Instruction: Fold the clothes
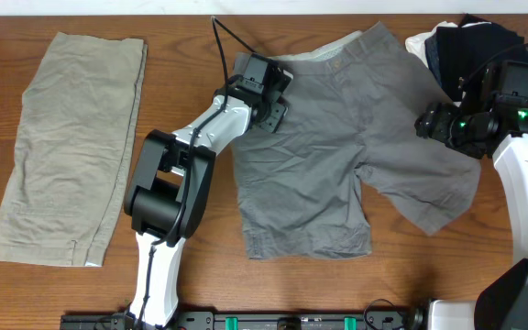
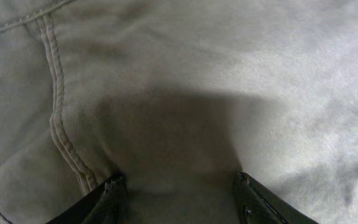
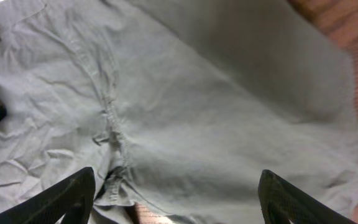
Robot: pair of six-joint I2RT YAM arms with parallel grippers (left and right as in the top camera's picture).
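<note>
The grey shorts point(image 1: 337, 137) lie spread flat on the wooden table, waistband at the far side and both legs toward the near side. My left gripper point(image 1: 276, 110) presses down on their upper left part near the waistband. In the left wrist view its jaws point(image 2: 178, 180) stand apart on the cloth point(image 2: 229, 74), with a hump of fabric between them beside a double-stitched seam point(image 2: 58, 112). My right gripper point(image 1: 434, 124) hovers over the right leg. Its jaws point(image 3: 176, 173) are wide open above the wrinkled cloth point(image 3: 197, 93) and hold nothing.
A pale khaki garment point(image 1: 71, 147) lies folded lengthwise at the left of the table. A dark garment point(image 1: 466, 46) and something white point(image 1: 420, 41) are piled at the far right, just behind the right arm. Bare wood point(image 3: 334, 25) shows beyond the shorts' leg.
</note>
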